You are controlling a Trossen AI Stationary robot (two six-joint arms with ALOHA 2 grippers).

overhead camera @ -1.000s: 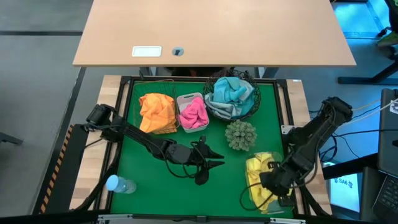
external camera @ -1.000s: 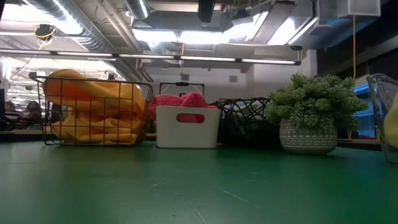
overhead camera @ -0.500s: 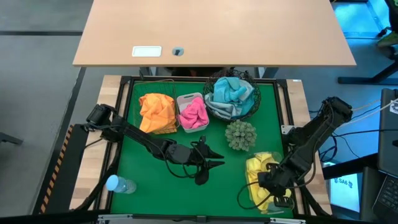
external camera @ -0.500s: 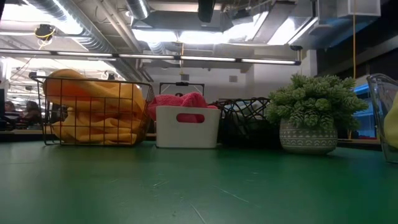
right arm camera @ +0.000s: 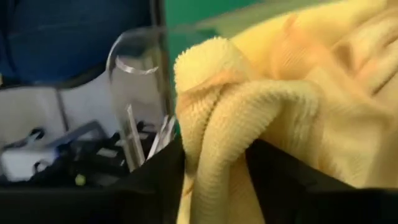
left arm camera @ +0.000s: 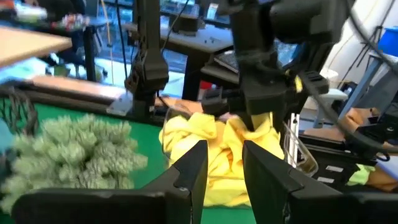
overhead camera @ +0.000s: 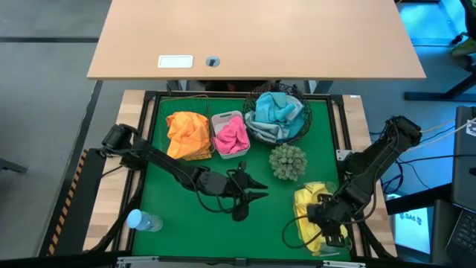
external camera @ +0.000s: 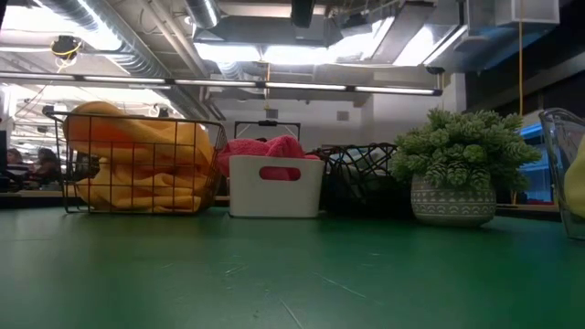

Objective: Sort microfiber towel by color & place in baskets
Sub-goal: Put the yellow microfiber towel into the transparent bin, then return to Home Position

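The green worktop [overhead camera: 186, 216] is carrying four containers. The dark square wire-grid basket [overhead camera: 187, 135] is holding an orange towel [external camera: 137, 155], the small white plastic tub [external camera: 275, 185] beside it is holding a pink towel [overhead camera: 232, 136], and the round black wire-mesh basket [overhead camera: 277, 116] is holding a teal towel [overhead camera: 274, 108]; these three are standing in a row at the far edge. The clear plastic tray [overhead camera: 301, 231] is lying at the near right corner, and the yellow towel [overhead camera: 312, 208] is sitting inside it. The right pincer [overhead camera: 321, 217] is directly above this tray, with a thick fold of the yellow towel [right arm camera: 224, 124] lying between its two fingers [right arm camera: 283, 171]; the fingers are standing apart on both sides of the fold, and I cannot tell if they are gripping it or letting it go. So the towel is right under the right arm, and the left arm is well apart from it. The left pincer [overhead camera: 245, 195] is hovering over the middle of the worktop, half open and holding nothing, pointing toward the tray. Its wrist view is showing the right pincer [left arm camera: 258, 118] from the side, over the towel heap, which the high view is mostly hiding under the arm. The low view is showing the row of three containers, the spiky plant and only the tray's edge [external camera: 558, 128].
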